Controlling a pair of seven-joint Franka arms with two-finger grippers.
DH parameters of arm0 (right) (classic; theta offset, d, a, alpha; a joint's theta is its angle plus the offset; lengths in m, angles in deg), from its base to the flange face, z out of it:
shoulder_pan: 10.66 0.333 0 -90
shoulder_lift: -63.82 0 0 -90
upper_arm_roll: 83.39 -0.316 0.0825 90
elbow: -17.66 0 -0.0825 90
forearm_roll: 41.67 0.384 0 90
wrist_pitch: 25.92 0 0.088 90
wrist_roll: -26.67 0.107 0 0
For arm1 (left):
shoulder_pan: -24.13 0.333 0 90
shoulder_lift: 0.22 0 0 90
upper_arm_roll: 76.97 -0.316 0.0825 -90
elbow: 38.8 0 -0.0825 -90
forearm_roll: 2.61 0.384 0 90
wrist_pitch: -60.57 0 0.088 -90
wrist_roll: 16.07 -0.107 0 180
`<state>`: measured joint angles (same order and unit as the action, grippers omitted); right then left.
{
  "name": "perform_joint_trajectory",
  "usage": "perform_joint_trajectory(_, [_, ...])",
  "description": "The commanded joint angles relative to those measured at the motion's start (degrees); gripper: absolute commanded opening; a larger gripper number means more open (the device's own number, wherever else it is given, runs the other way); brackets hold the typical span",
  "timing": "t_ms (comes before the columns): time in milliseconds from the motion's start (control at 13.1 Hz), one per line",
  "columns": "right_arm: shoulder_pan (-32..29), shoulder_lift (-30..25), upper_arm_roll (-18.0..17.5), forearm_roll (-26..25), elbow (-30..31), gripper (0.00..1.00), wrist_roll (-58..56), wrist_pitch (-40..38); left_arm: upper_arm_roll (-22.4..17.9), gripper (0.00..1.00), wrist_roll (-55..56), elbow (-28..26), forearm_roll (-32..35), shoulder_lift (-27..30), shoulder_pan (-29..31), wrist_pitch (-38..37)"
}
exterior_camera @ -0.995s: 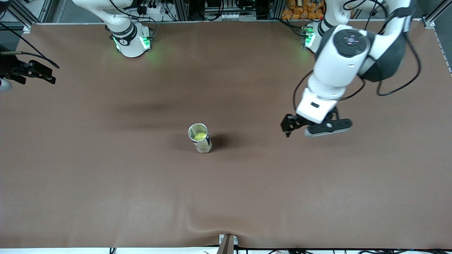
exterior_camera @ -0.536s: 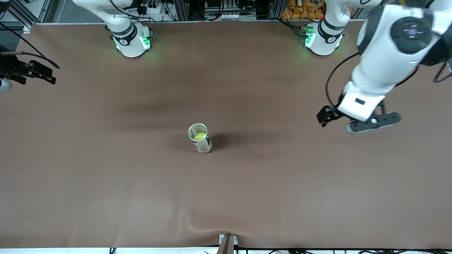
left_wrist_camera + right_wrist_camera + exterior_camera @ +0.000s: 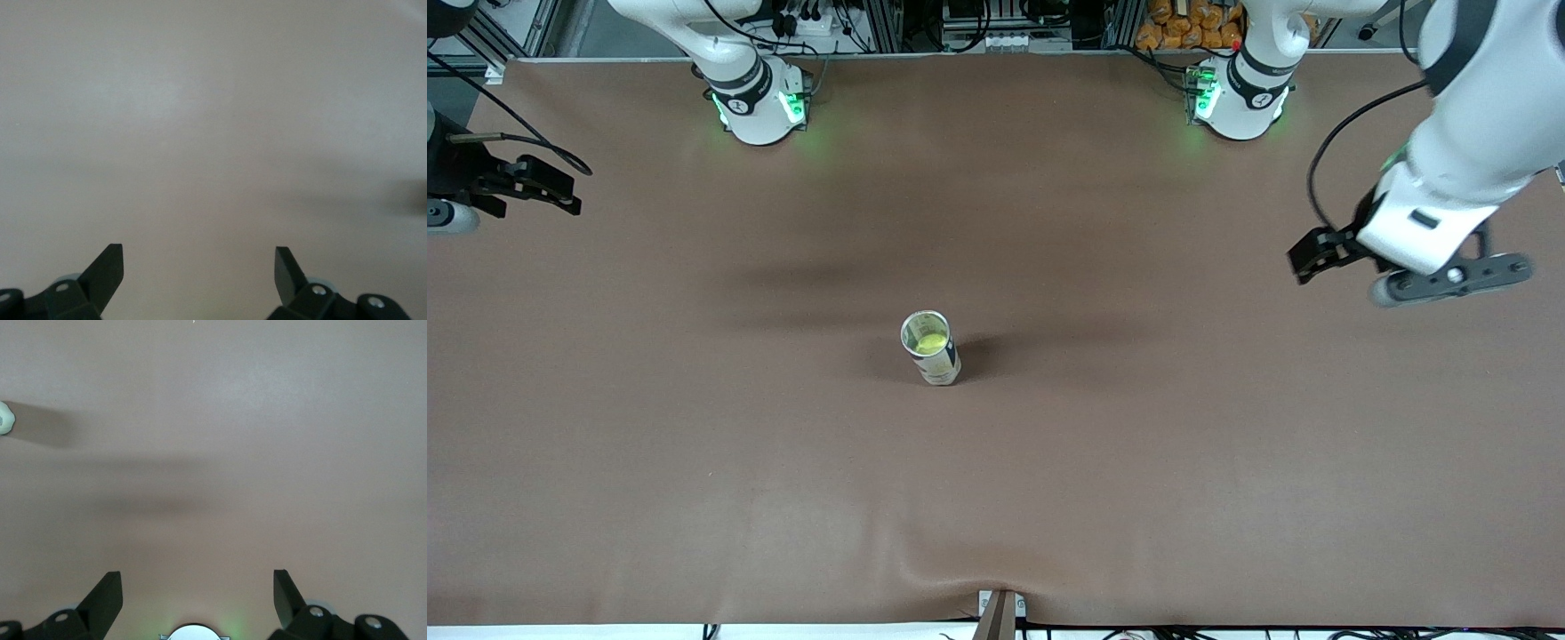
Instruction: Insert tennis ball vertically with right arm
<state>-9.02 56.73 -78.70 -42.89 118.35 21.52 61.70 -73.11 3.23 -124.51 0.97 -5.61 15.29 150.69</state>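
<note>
Near the middle of the brown table (image 3: 694, 462) stands a cylindrical can (image 3: 932, 348), upright with its long axis vertical and its open mouth facing up. A yellow-green tennis ball (image 3: 933, 341) sits inside it, seen through the mouth. The can's wall carries a pale label with a dark band near the base; no writing on it can be read.

The left end effector (image 3: 1405, 267) hangs over the table toward the left arm's end, well apart from the can, its fingers (image 3: 107, 270) spread wide and holding nothing. 1 second ago it was over the table much closer to the can; half a second ago it had already drawn partway off, and it has since moved on toward the table's edge.

The right end effector (image 3: 511, 182) is at the right arm's end of the table, also wide open and empty, fingers (image 3: 107, 593) spread over bare table. It has shifted only slightly over the last second. The can and ball have not moved.
</note>
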Motion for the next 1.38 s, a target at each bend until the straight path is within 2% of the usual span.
perform_joint_trajectory(0, [3.3,-0.7,0.8,-0.5,1.1,1.00,0.1,1.0,0.3,1.00,-7.2,-0.2,-5.1,2.5,6.4,-2.1])
perform_joint_trajectory(230, [10.4,-0.6,7.4,-1.1,1.2,1.00,0.1,1.3,0.0,1.00,-10.3,-0.2,-4.4,4.7,7.3,-5.2])
perform_joint_trajectory(459, [9.7,-0.6,7.7,-1.0,1.1,1.00,0.1,1.2,0.3,1.00,-14.5,-0.6,-4.6,5.9,10.7,-6.7])
perform_joint_trajectory(919, [9.6,-0.5,7.7,-1.0,1.1,1.00,0.1,1.3,3.1,1.00,-15.3,-4.0,-4.4,9.5,10.5,-6.8])
perform_joint_trajectory(1302, [9.6,-0.5,7.7,-1.0,1.1,1.00,0.1,1.2,3.0,1.00,-15.8,-3.6,-4.5,9.5,10.8,-7.5])
